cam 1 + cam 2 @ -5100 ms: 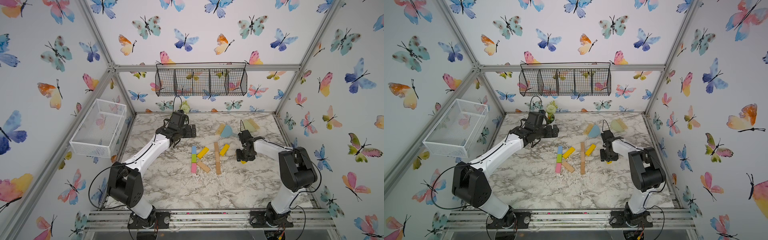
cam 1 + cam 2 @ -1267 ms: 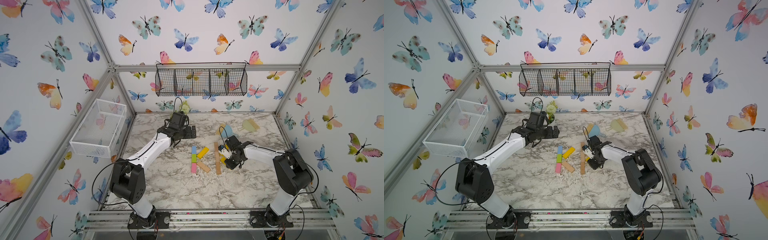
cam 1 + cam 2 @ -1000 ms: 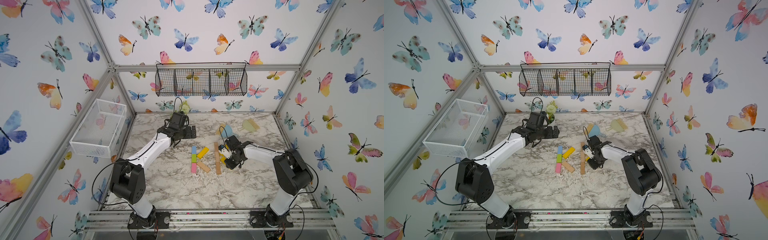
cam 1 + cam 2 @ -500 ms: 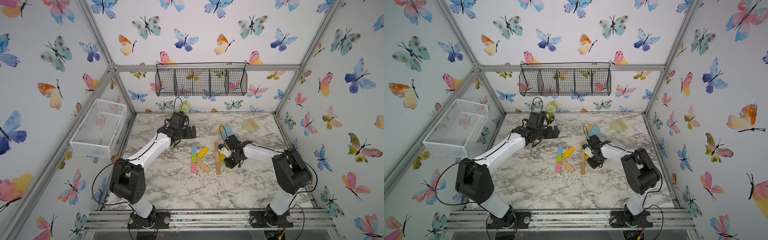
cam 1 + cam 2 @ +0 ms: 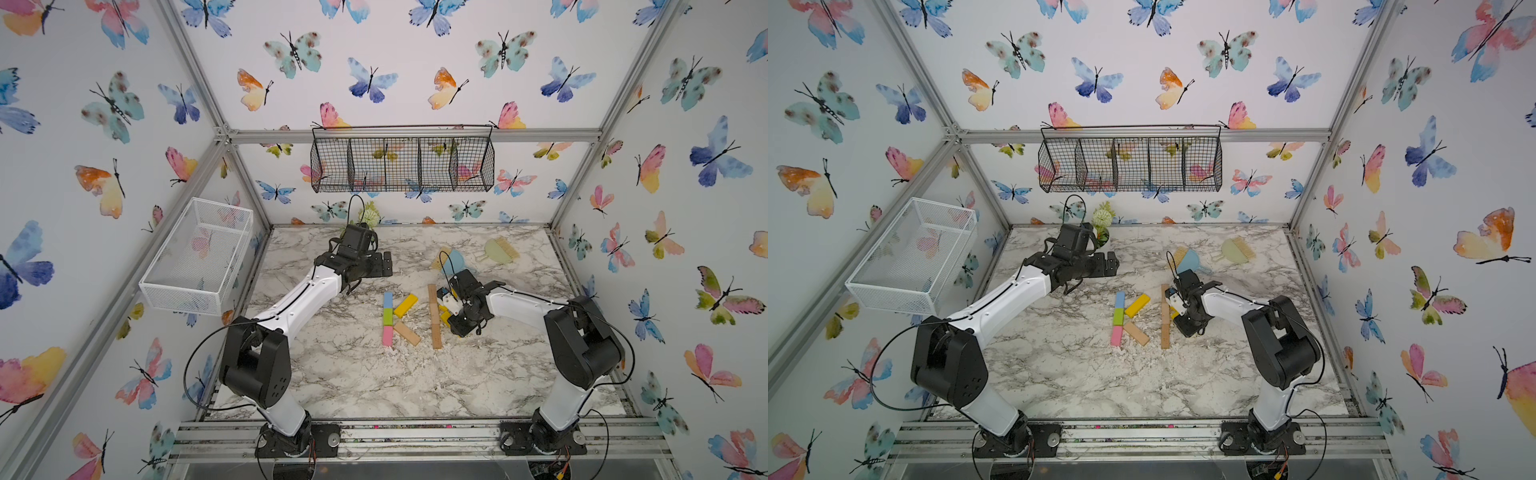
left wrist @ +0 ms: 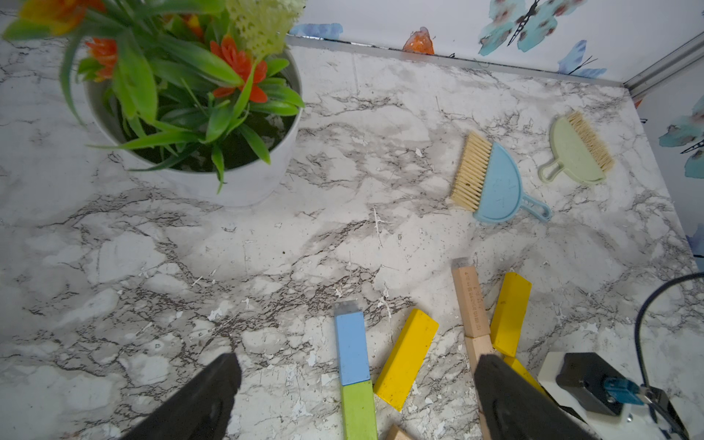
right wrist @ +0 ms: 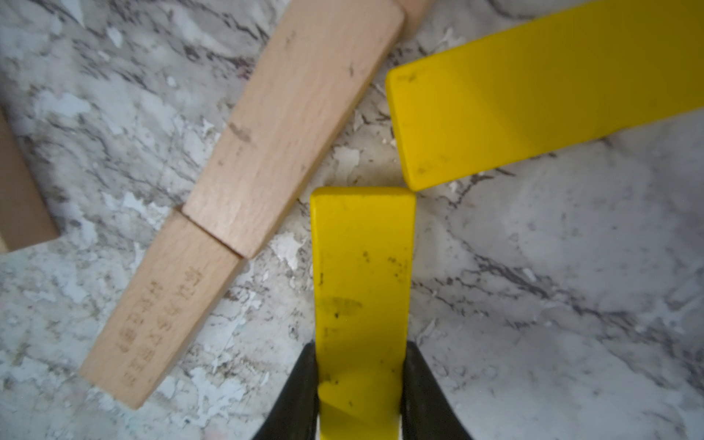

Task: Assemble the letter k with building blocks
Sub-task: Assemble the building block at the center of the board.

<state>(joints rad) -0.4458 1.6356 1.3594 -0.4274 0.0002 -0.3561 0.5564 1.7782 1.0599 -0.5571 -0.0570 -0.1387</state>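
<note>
A blue [image 5: 388,300], a green [image 5: 388,316] and a pink block [image 5: 387,336] lie end to end in a column, with a yellow block [image 5: 406,305] and a tan block [image 5: 407,333] slanting off its right side. Further right, tan blocks [image 5: 435,320] form a second column, and another yellow block [image 7: 533,95] slants beside it. My right gripper [image 7: 360,381] is shut on a third yellow block [image 7: 362,274], low over the table, its far end close to the tan column [image 7: 293,125]. My left gripper [image 6: 358,365] hovers open behind the blocks, holding nothing.
A potted plant [image 6: 190,133] stands at the back left. A blue dustpan with brush [image 6: 495,190] and a green one [image 6: 575,152] lie at the back right. A white wire basket [image 5: 199,249] hangs on the left wall and a black one [image 5: 403,164] on the back wall.
My right gripper has carried its yellow block leftward from the right side to the tan column, and has hardly shifted in the last second. The left arm has not moved.
</note>
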